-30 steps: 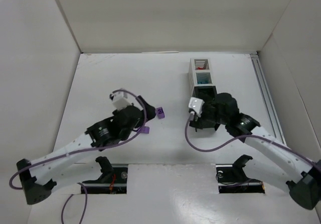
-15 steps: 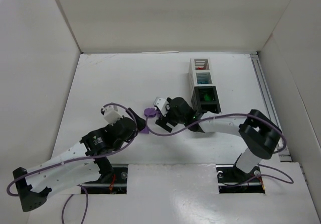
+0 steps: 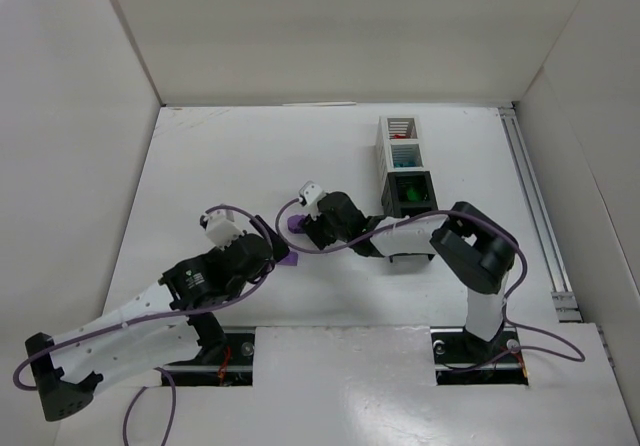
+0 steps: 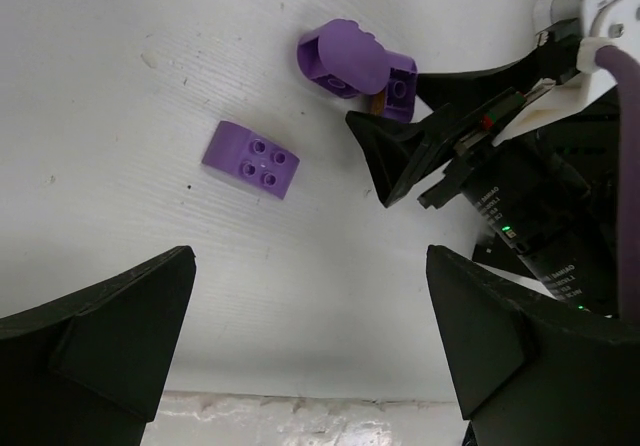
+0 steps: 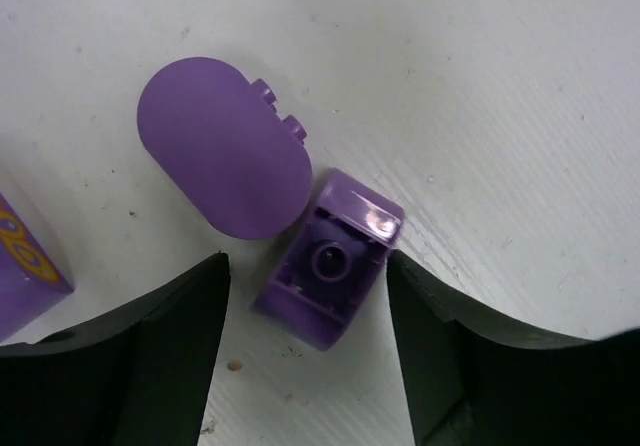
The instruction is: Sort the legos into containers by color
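Observation:
A small purple lego (image 5: 330, 261) lies upside down on the white table between the open fingers of my right gripper (image 5: 305, 281), with its right edge against one finger. A purple oval lego (image 5: 225, 146) touches it just beyond. My right gripper (image 3: 298, 228) reaches far left of the containers (image 3: 405, 166). My left gripper (image 4: 310, 346) is open and empty, and sits back from a purple 2x2 lego (image 4: 252, 159) and the oval lego (image 4: 345, 56). The left gripper also shows in the top view (image 3: 278, 256). The bins hold red (image 3: 398, 138), cyan (image 3: 405, 163) and green (image 3: 412, 194) pieces.
Another purple piece with yellow print (image 5: 25, 256) shows at the left edge of the right wrist view. My right arm's forearm crosses the nearest black bin (image 3: 405, 246). Cardboard walls enclose the table on the left, back and right.
My right arm has swung left from the bins to the purple legos and now straddles the small one. My left arm has pulled back toward its base.

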`<move>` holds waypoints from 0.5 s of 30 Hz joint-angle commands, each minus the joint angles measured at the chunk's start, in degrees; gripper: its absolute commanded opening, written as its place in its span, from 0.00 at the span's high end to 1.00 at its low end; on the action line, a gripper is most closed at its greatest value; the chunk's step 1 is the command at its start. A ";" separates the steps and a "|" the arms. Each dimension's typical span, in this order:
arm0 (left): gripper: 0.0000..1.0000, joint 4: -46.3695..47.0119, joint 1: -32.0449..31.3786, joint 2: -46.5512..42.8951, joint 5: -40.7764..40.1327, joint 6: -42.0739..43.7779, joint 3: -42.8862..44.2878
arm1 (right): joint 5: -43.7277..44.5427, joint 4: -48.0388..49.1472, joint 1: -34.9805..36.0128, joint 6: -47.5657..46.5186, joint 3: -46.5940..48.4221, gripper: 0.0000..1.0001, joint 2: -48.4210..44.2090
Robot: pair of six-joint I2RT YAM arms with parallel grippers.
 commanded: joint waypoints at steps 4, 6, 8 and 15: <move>0.01 -1.03 -0.09 -2.76 -2.38 0.56 2.35 | 3.12 2.61 0.22 3.23 -0.75 0.51 -2.59; 0.01 -1.03 -0.09 -3.29 -2.38 0.56 2.35 | 3.65 2.61 0.22 3.23 -1.54 0.64 -3.91; 0.01 -1.03 -0.09 -3.29 -2.38 0.56 2.35 | 3.65 2.61 0.22 1.31 -2.33 0.72 -6.45; 0.01 -1.56 -0.09 -2.23 -1.85 0.04 2.35 | 0.04 2.61 0.22 -7.91 -9.26 0.83 -23.82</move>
